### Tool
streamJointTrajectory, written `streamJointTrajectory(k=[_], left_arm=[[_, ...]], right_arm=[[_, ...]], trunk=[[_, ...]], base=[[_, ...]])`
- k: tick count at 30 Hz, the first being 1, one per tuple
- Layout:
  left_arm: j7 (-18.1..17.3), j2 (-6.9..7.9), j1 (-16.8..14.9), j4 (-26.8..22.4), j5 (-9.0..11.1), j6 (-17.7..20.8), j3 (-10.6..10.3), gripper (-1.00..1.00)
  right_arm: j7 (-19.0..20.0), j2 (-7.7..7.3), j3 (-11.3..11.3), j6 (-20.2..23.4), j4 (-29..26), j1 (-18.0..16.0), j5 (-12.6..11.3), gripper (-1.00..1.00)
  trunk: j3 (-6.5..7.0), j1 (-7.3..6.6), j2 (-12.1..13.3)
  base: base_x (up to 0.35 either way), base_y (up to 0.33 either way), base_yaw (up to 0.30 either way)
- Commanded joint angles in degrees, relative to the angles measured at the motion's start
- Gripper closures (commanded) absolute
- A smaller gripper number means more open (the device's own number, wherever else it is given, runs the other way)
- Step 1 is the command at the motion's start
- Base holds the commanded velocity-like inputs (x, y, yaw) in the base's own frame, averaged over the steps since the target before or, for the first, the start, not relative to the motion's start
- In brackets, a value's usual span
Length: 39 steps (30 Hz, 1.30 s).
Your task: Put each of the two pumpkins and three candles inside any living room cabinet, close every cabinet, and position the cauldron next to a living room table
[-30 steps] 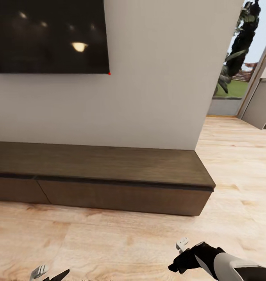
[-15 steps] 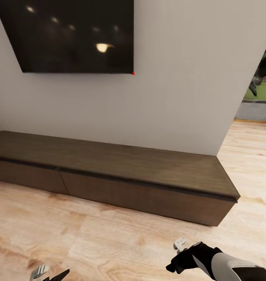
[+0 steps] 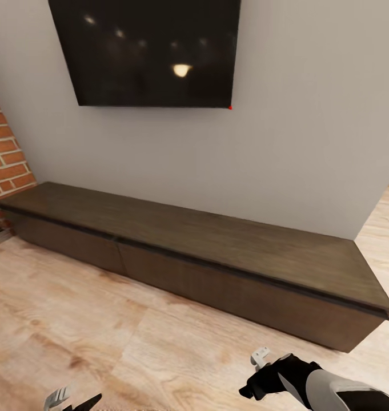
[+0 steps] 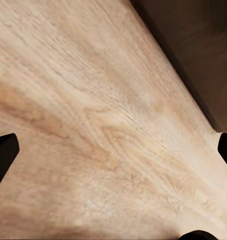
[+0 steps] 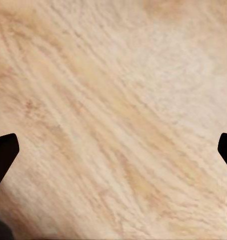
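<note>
No readable text, labels or numbers anywhere.

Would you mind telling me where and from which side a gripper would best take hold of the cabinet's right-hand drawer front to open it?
The cabinet has flat fronts with no handles, both closed. The likeliest hold is the dark recessed gap under the top, above the right-hand drawer front. Come from the front at floor level, hook a fingertip of the right gripper into that gap and pull outward. Both grippers are wide open over the floor.

Left hand (image 3: 71,399) cut off below
</note>
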Motion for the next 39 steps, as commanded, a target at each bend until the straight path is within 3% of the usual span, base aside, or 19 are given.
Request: streamJointTrajectory(k=[1,30,39], left_arm=[[-0.19,0.0,-0.03,0.03,0.42,0.6,0.02,-1.0],[-0.21,0.0,-0.03,0.03,0.42,0.6,0.02,-1.0],[-0.21,0.0,-0.03,0.03,0.42,0.6,0.02,-1.0]], right_arm=[[0.2,-0.01,0.17,0.14,0.04,-0.05,-0.18,-1.0],[0.2,0.05,0.18,0.14,0.04,-0.05,0.08,-1.0],[0.2,0.05,0.18,0.14,0.09,-0.07,0.16,-1.0]], trunk=[[-0.05,-0.01,-0.02],[-0.05,-0.01,-0.02],[-0.05,-0.01,-0.02]], base=[[0.0,0.154,0.291],[-0.001,0.3,0.291],[-0.14,0.285,0.291]])
